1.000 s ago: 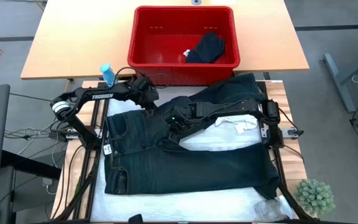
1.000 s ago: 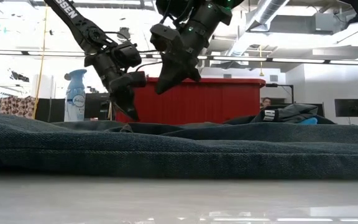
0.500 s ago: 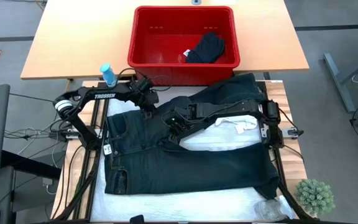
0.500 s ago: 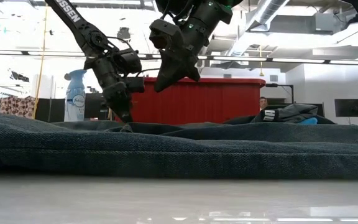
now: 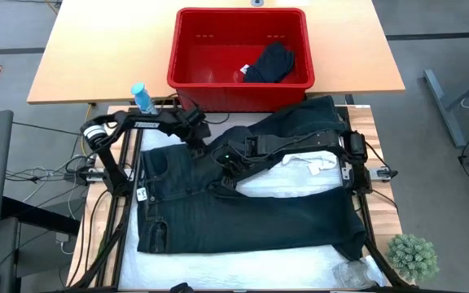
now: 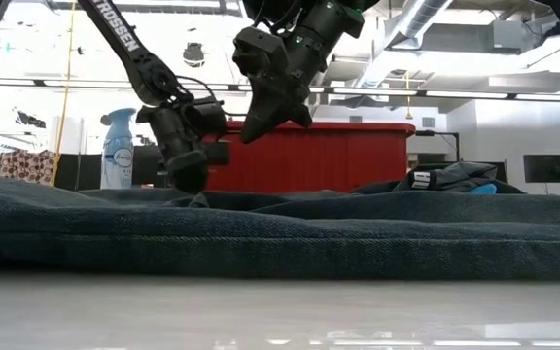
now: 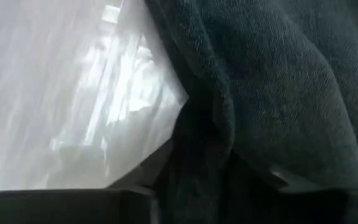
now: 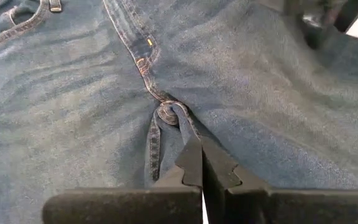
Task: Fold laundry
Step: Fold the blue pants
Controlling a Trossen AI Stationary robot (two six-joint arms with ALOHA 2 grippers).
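One pair of dark denim trousers [image 5: 234,203] lay spread across the white-covered table [image 5: 243,264], waistband toward the left arm, one leg angled up toward the red basket [image 5: 243,49]. A white garment [image 5: 304,167] showed from under that leg, and a black one [image 5: 269,63] sat in the basket. The denim looked heavy and fairly stiff for cloth, likely to hold a crease but drag when pulled; seams and hems seemed the surest places to pinch. The left gripper [image 5: 195,140] was down at the trousers' upper edge near the crotch, its fingers partly apart astride a fold there; whether it truly gripped could not be told. The right gripper [image 8: 201,163] hovered just above the crotch seam, fingers closed together on nothing.
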